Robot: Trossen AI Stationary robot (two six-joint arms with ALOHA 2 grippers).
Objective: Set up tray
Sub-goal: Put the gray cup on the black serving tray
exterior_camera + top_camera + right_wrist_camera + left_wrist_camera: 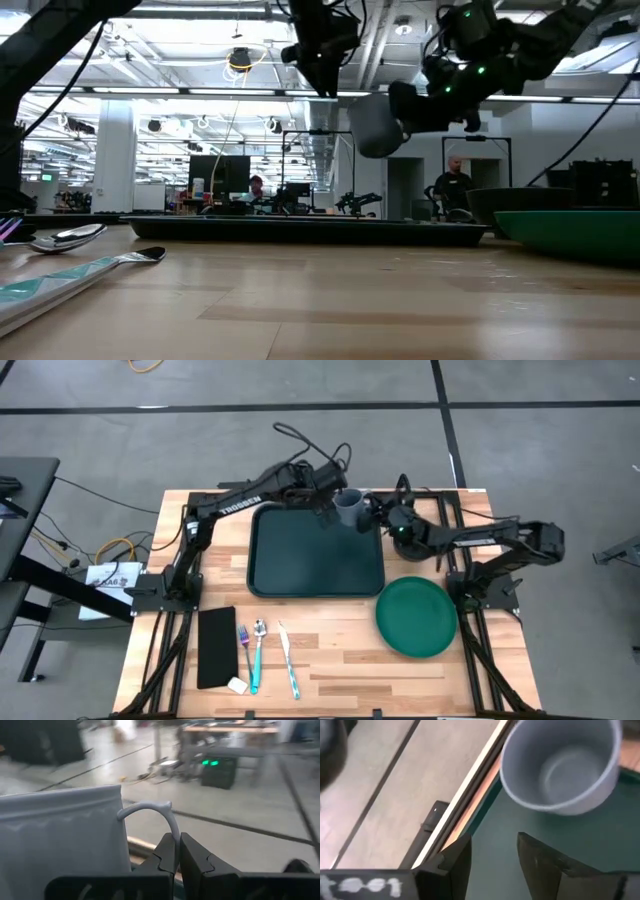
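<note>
The tray (316,552) lay flat at the table's (340,665) centre, toward twelve o'clock. Above its one o'clock corner the right gripper (177,851) was clamped on the thin handle (159,812) of a grey cup (351,508), holding it clear of the tray. The left gripper (492,851) hung just at the cup's nine o'clock, fingers (536,860) parted and holding nothing. A green plate (416,617) sat at the tray's four o'clock.

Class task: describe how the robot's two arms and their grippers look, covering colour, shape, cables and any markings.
Both arms are dark, jointed links with black cables looping off them. The left arm carries white lettering. The left gripper has two flat, dark, wedge-shaped fingers. The right gripper has dark notched fingers; green lights glow near it.
</note>
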